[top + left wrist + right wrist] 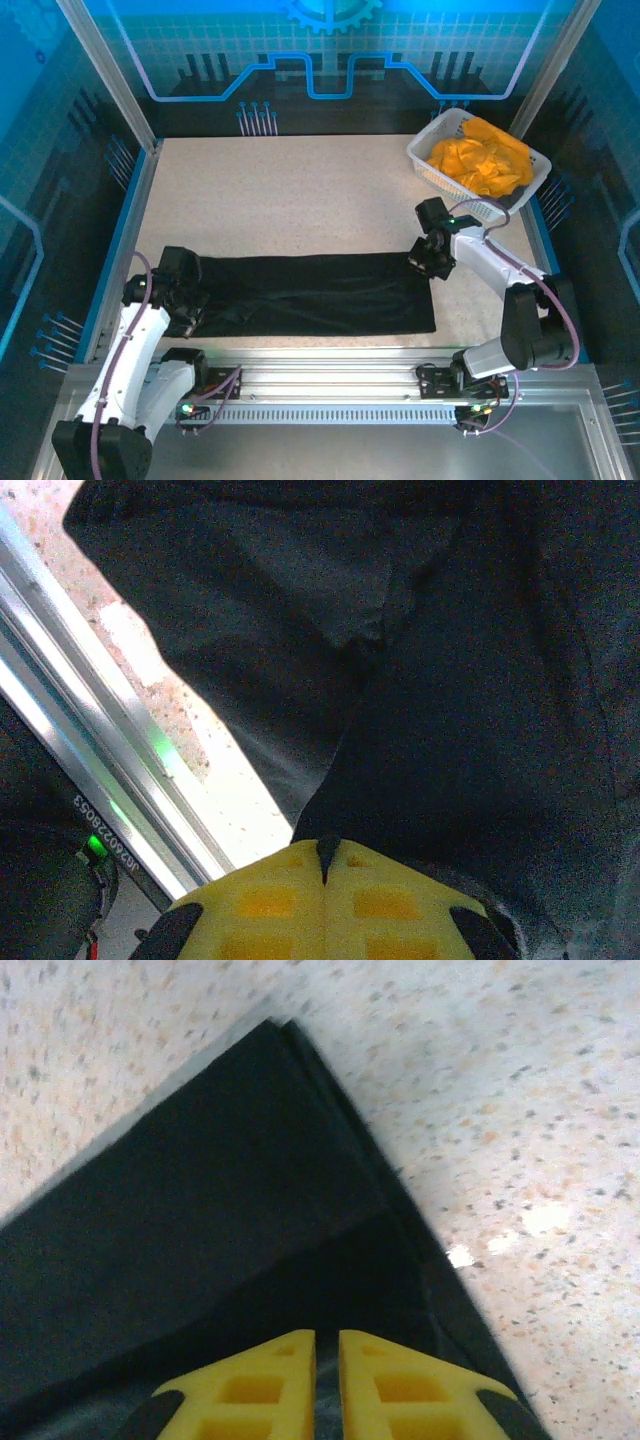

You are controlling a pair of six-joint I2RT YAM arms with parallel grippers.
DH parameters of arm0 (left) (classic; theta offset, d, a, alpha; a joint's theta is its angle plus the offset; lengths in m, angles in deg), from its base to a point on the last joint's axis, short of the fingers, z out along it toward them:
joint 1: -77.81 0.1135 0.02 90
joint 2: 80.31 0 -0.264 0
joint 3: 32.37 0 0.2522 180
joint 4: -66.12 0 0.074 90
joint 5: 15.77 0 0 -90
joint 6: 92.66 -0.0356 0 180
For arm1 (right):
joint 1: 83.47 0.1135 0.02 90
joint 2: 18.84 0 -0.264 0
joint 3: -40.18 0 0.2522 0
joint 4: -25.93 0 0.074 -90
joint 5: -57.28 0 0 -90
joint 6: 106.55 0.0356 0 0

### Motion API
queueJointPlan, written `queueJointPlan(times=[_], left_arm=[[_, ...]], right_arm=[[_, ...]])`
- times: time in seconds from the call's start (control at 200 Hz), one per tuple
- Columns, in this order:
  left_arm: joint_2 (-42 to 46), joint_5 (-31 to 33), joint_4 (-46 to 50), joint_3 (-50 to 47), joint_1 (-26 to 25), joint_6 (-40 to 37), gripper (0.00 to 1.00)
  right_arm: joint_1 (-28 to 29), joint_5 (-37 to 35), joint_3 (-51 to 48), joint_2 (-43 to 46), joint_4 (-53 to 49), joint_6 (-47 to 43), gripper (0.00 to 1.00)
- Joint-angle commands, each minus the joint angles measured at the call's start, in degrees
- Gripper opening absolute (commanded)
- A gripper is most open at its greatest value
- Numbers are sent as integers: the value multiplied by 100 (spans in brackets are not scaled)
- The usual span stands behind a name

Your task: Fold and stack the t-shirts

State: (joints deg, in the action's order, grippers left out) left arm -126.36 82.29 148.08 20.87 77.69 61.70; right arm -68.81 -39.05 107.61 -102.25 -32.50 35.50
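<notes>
A black t-shirt point(320, 292) lies folded into a long band across the near part of the table. At its left end my left gripper point(190, 310) is shut on a pinch of the black cloth point(480, 680), which bunches at the yellow fingertips point(325, 865). My right gripper point(428, 262) sits low over the band's far right corner. In the right wrist view its jaws point(327, 1345) stand a narrow slit apart above the flat cloth point(200, 1210), with nothing seen pinched. Orange-yellow t-shirts point(482, 158) lie crumpled in the basket.
The white lattice basket point(421, 157) stands at the back right, close behind the right arm. An aluminium rail point(320, 365) runs along the table's near edge, just in front of the shirt and close beside the left gripper point(60, 710). Blue walls enclose the table.
</notes>
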Motion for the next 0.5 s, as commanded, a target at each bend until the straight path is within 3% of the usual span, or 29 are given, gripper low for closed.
queueJointPlan(times=[0.0,0.095,0.495], left_arm=[[110,-202,395,50,-14,289,0],[192,-349,429,51,-64,446,0],[38,-600,187,-103,-488,699,0]], right_arm=[[123,170,-24,-259,61,174,6],[100,159,-158,-461,95,209,1],[-12,158,-254,-1026,64,70,0]])
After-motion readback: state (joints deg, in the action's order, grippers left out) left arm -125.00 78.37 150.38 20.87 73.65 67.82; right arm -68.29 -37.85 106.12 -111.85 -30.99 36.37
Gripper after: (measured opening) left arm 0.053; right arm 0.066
